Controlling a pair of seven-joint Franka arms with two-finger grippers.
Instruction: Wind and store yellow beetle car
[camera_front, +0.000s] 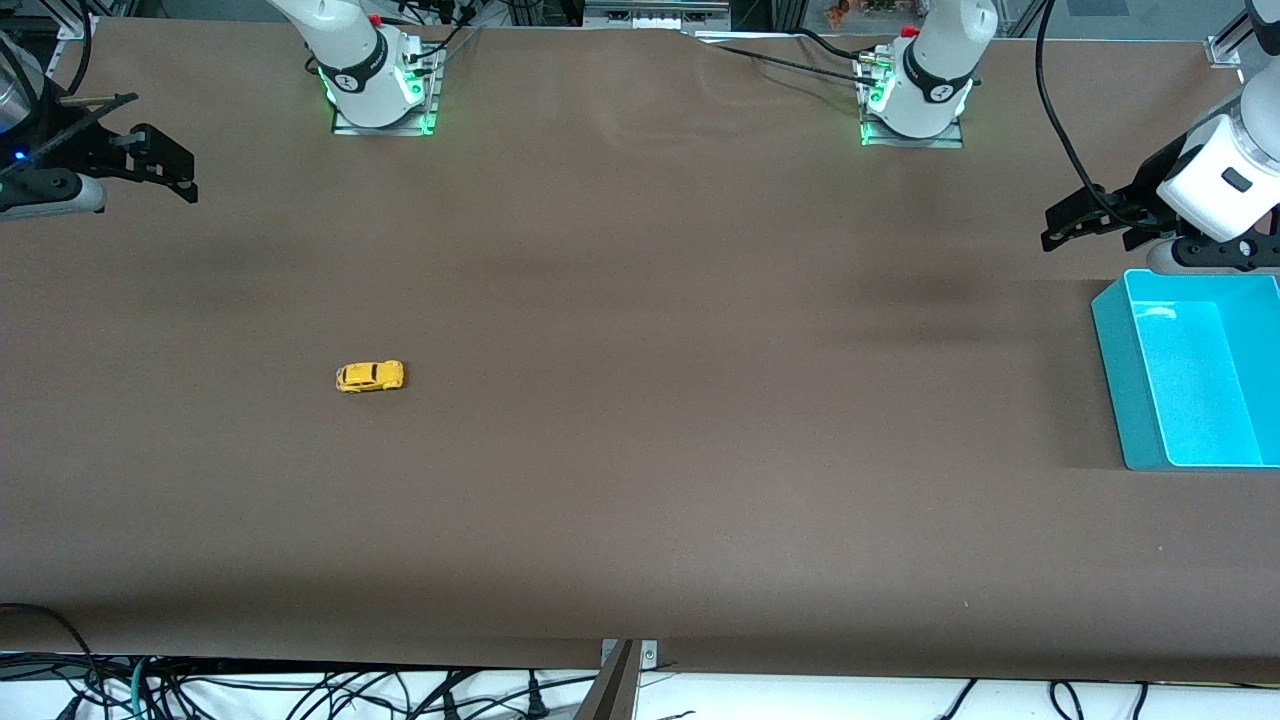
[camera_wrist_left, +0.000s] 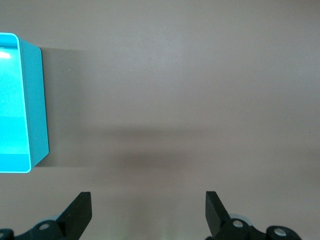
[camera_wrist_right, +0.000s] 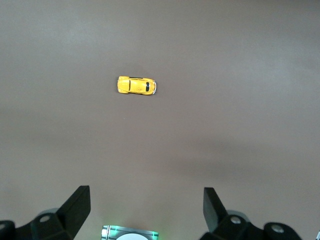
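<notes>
The yellow beetle car (camera_front: 370, 376) stands on its wheels on the brown table, toward the right arm's end, and it also shows in the right wrist view as the small car (camera_wrist_right: 136, 85). My right gripper (camera_front: 165, 160) hangs open in the air at the table's edge on the right arm's end, away from the car, with nothing between its fingers (camera_wrist_right: 146, 197). My left gripper (camera_front: 1075, 222) is open and empty too (camera_wrist_left: 148, 200). It hovers beside the teal bin (camera_front: 1125, 380), close to the bin's edge nearer the arm bases.
The teal bin (camera_wrist_left: 35, 100) is open-topped and holds nothing that shows. It sits at the left arm's end of the table. The two arm bases (camera_front: 380, 90) (camera_front: 915, 95) stand along the table's back edge. Cables hang below the table's front edge.
</notes>
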